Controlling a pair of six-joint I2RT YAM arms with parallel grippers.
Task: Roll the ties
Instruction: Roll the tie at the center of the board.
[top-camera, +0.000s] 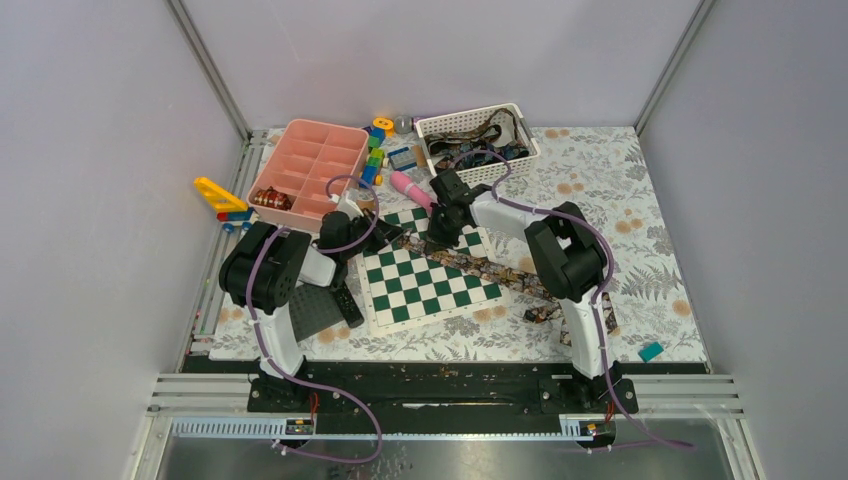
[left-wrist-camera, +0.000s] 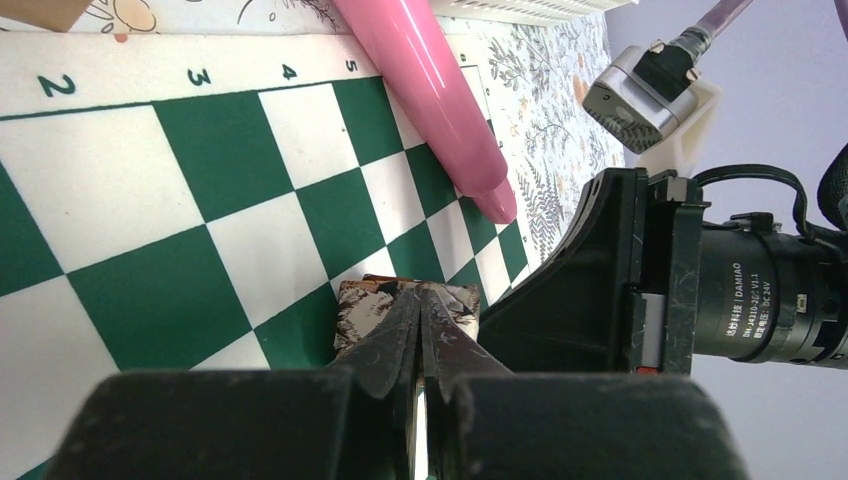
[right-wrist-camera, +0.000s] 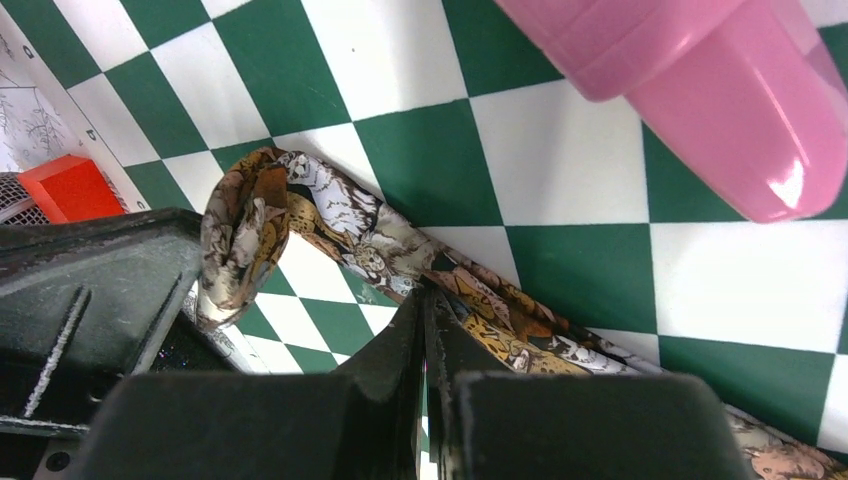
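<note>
Left gripper (left-wrist-camera: 421, 300) closed (jaws fully together), tips touching the folded end of a tie (left-wrist-camera: 362, 308), green-and-white chessboard (left-wrist-camera: 150, 180) beneath, pink tube (left-wrist-camera: 430, 90) lying across its far squares

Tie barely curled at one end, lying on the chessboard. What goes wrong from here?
1. The tie has only a loose curl at its end; it may unroll if the left pincer slips.
2. The pink cylinder lies right beside the tie; rolling may knock it.
3. The right pincer sits close to the left one; they may collide.
</note>
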